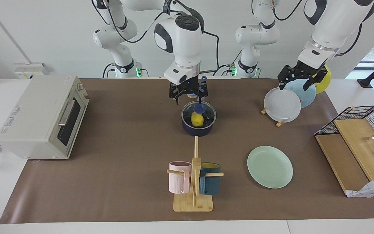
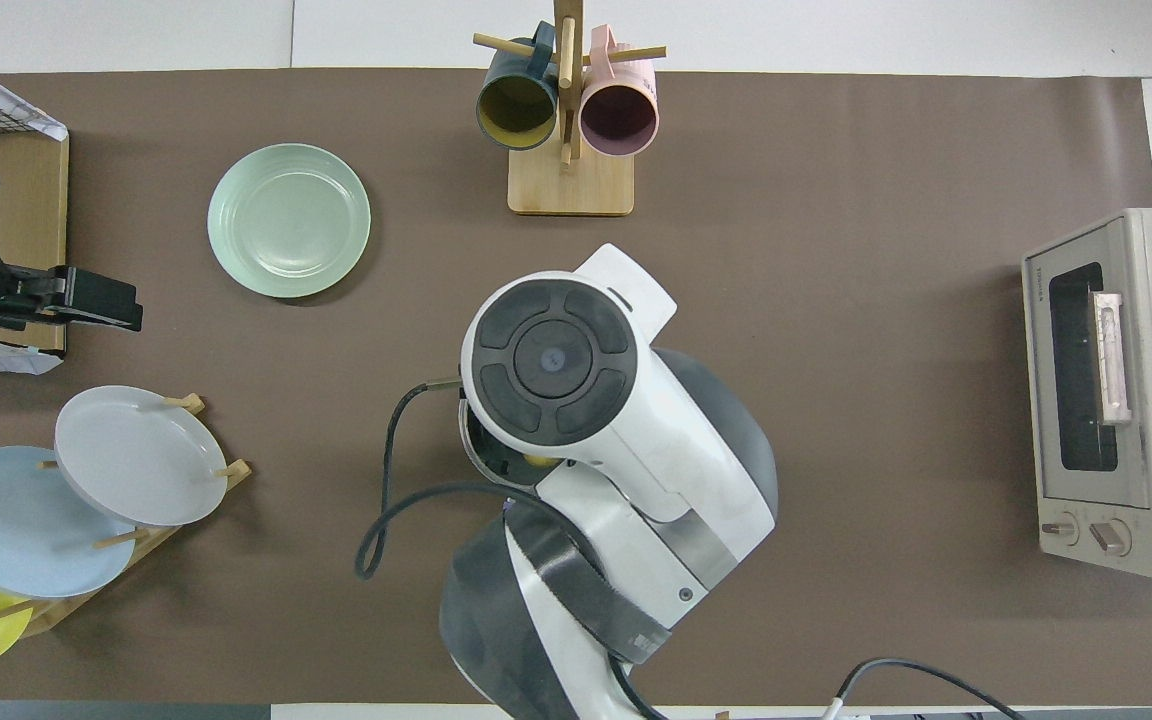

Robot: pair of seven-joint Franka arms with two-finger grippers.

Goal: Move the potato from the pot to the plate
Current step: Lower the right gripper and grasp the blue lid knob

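The dark blue pot stands mid-table with a glass lid on it, topped by a blue knob. Through the glass I see the yellow potato lying inside. My right gripper hangs open just above the lid and touches nothing. In the overhead view the right arm covers the pot, leaving only a sliver of rim. The mint-green plate lies bare, farther from the robots and toward the left arm's end. My left gripper waits open high between the plate rack and the mint-green plate.
A toaster oven stands at the right arm's end. Farther from the robots than the pot is a wooden mug rack with a pink and a dark blue mug. A plate rack and a wire basket with wooden boards occupy the left arm's end.
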